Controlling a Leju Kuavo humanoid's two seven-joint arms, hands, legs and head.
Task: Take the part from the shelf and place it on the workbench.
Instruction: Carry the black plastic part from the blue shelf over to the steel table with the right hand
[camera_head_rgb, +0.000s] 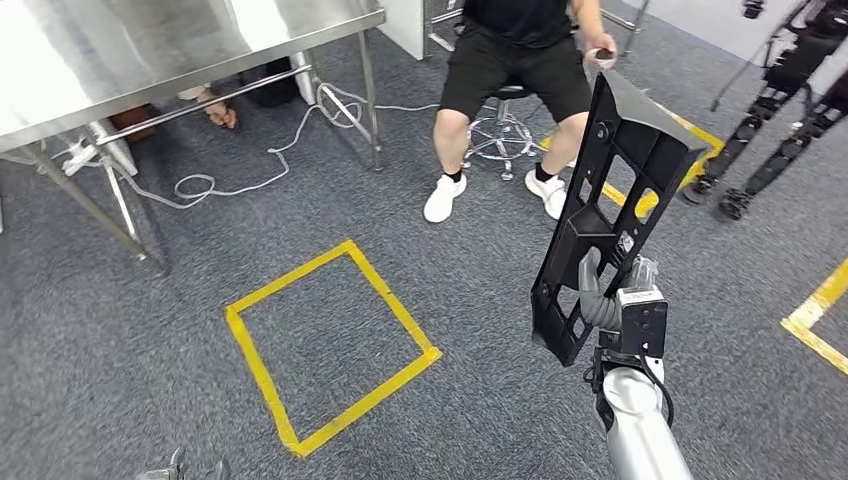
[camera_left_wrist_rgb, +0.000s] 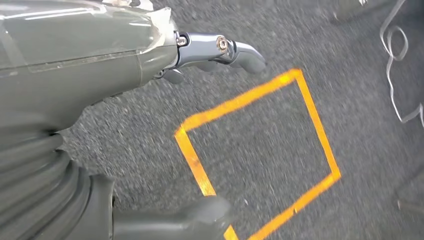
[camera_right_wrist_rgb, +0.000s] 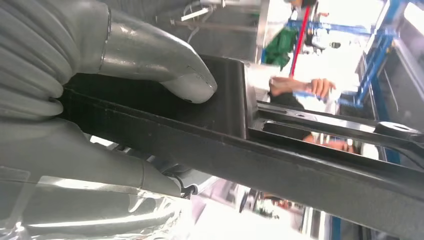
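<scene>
Grey carpet covers the floor. Right hand (camera_head_rgb: 612, 300) grips the black part (camera_head_rgb: 610, 200) near its lower end, thumb pressed on its face, holding it upright above the carpet. Left hand (camera_left_wrist_rgb: 75, 100) hangs with fingers apart, holding nothing, over a yellow tape square (camera_head_rgb: 325, 345). Beyond sit a person (camera_head_rgb: 515, 60) on a stool and a steel workbench (camera_head_rgb: 150, 50).

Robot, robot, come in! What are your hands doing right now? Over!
Right hand grips black part, carried upright. Left hand empty, fingers apart, over floor. Seated person beside steel workbench ahead.
</scene>
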